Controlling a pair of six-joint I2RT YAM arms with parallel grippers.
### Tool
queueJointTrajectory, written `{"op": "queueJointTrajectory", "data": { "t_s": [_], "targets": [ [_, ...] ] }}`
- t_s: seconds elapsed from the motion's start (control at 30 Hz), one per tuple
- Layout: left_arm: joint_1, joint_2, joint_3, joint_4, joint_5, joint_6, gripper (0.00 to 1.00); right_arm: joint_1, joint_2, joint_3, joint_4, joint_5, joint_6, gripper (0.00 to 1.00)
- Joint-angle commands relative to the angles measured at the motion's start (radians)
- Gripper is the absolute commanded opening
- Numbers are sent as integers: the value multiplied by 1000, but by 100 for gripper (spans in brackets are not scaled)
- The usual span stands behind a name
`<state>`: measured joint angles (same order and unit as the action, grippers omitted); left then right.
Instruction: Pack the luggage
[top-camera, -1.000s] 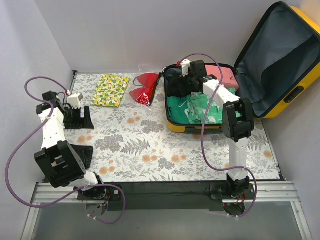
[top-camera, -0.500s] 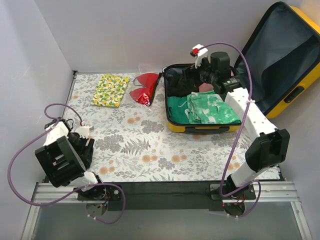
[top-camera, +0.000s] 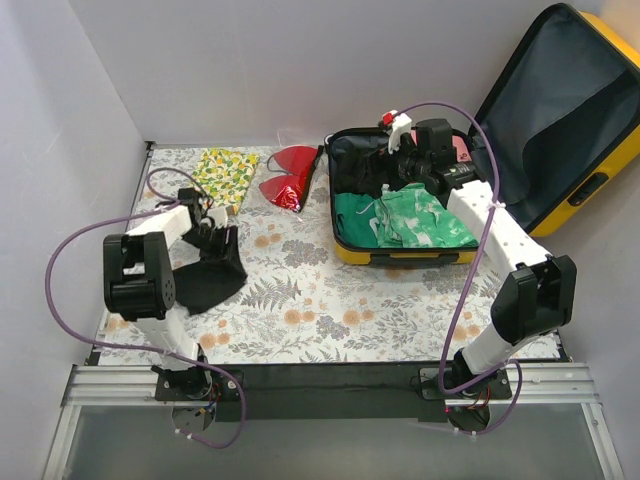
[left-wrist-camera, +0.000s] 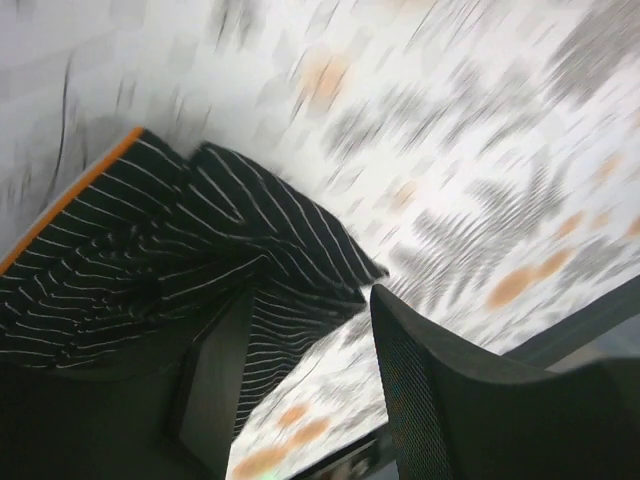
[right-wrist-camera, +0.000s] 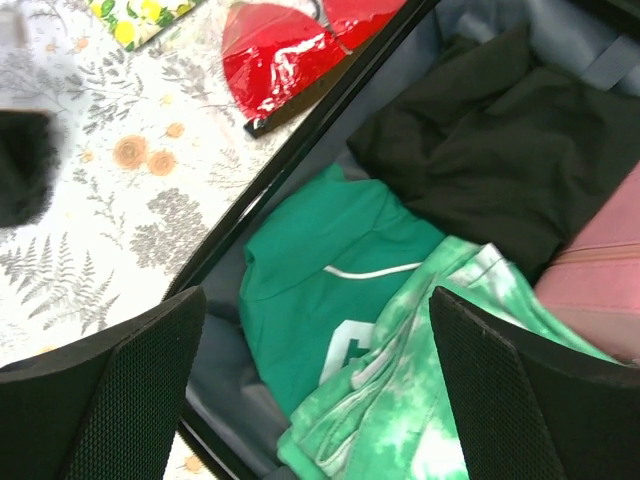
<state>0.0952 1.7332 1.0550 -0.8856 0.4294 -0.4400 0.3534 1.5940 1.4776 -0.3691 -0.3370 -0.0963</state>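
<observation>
- Toward the lower left of the top view, a black striped garment (top-camera: 208, 278) lay on the flower-patterned table (top-camera: 330, 320), outside the case and not yet packed.
- The left gripper (top-camera: 213, 228) was down at that garment's far edge. In the blurred left wrist view its jaws stood apart astride a fold of the striped cloth, with table showing through the gap, so no firm pinch was visible.
- At centre right, the luggage (top-camera: 400, 257) lay open on the table, its yellow shell showing along the near rim.
- Part of the packing looked done. A plain green top (top-camera: 358, 218) and a green-and-white tie-dye piece (top-camera: 425, 215) filled the near half, with black clothing (top-camera: 355, 160) and something pink (right-wrist-camera: 590, 280) behind them.
- The right gripper (right-wrist-camera: 315, 340) hung over the contents with its jaws wide apart and nothing between them.
- Farther back, at upper centre-left, a lemon-print pouch (top-camera: 222, 180) and a shiny red packet (top-camera: 288, 178) lay on the table just beside the case's left wall, both unpacked.
- At the upper right, the grey-lined lid (top-camera: 560, 110) stood raised. By my reading, three items and the closing remained.
</observation>
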Motion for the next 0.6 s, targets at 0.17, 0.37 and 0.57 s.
{"op": "queueJointTrajectory", "data": {
  "t_s": [0.17, 0.37, 0.57],
  "targets": [
    [-80, 82, 356, 64, 181, -258, 57, 70, -40, -94, 59, -79, 133, 94],
    [3, -174, 176, 94, 148, -419, 63, 271, 85, -13, 113, -34, 135, 93],
    [179, -378, -83, 69, 126, -607, 64, 424, 344, 200, 122, -33, 130, 91]
  ]
}}
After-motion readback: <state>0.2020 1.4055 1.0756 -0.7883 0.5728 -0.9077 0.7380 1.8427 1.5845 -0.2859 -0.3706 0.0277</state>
